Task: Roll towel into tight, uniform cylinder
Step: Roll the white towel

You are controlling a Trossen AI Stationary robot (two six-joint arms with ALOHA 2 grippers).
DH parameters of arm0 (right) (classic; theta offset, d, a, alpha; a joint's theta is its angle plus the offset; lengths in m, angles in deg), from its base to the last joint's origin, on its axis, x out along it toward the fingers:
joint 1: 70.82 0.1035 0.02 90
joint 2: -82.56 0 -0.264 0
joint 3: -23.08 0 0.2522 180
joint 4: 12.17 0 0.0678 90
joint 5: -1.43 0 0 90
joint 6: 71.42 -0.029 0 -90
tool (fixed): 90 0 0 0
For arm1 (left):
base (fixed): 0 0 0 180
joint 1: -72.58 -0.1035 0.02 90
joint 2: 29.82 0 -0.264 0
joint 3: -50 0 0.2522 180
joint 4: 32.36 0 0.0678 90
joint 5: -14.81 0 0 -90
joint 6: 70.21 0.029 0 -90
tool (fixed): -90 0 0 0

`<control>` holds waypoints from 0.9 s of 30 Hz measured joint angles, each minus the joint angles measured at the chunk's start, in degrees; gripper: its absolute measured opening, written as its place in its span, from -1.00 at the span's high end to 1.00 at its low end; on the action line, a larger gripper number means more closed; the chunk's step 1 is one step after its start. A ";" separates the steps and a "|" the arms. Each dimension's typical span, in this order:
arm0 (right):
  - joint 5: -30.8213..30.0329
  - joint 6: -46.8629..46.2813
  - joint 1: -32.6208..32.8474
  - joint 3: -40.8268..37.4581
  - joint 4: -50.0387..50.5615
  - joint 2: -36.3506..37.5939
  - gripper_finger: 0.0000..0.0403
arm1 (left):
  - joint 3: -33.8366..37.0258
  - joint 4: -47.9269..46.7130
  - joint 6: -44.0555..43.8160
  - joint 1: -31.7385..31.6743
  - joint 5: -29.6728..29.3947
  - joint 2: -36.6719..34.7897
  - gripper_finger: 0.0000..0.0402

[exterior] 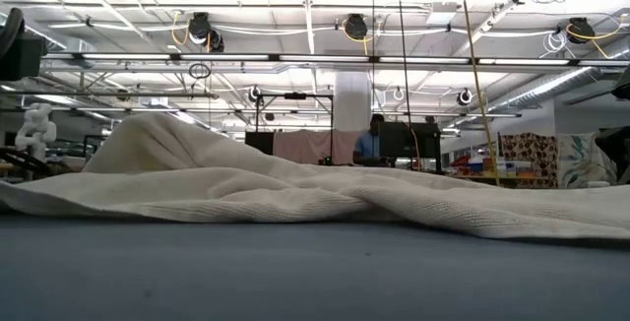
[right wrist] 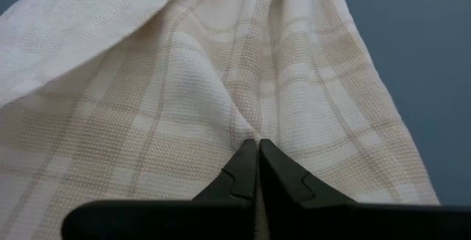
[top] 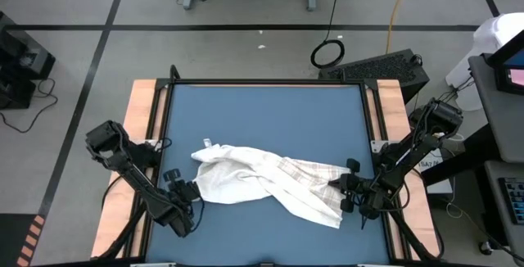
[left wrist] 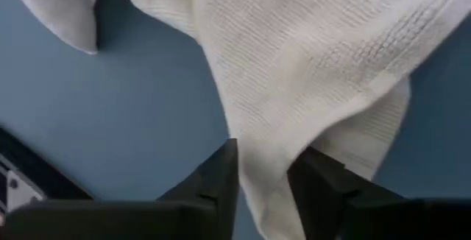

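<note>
You are at the spreading step: the towel (top: 270, 181) lies crumpled at lower centre. The left gripper (top: 190, 192) is closing at its left end, and the right gripper (top: 344, 187) is clamped on its right end. Next, pull it flat.

Towel (right wrist: 221, 85): white woven cloth with faint beige checked bands, filling most of the view. A plainer white fold lies across one upper corner, over the checked part. Creases run from the far edge toward the claw.

Right claw (right wrist: 258, 168): two dark fingers pressed together, tips meeting, with the cloth pinched at their tips.

Mat (right wrist: 419, 56): plain blue surface, bare along one side of the towel and in a small far corner.
</note>
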State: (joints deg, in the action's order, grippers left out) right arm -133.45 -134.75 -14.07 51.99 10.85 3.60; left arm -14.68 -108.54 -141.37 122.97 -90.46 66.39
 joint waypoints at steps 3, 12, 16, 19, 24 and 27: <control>-0.02 0.17 0.00 0.00 0.02 0.00 0.97 | -0.64 -3.22 -0.47 -0.07 -2.04 0.02 0.80; -0.36 -0.27 0.00 0.00 0.20 -0.02 0.97 | -16.22 -27.12 1.50 -0.11 -10.47 0.02 0.98; -0.88 -0.61 0.02 0.00 0.30 -0.04 0.97 | -24.44 -22.30 15.36 -0.84 -16.09 -1.95 0.97; -0.46 -0.74 0.00 0.00 0.33 -0.02 0.97 | -28.77 -14.86 22.51 -3.04 -12.00 -1.58 0.97; 0.86 -1.98 -0.07 0.00 0.55 0.05 0.97 | -29.22 1.43 23.12 -5.38 -5.38 -1.24 0.90; 1.31 -2.04 -0.07 0.00 0.55 0.05 0.97 | -29.12 1.83 19.44 -5.10 -2.81 0.22 0.70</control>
State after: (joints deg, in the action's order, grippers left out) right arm -132.14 -136.79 -14.13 51.99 11.39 3.64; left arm -43.80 -106.72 -121.93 117.87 -93.27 66.60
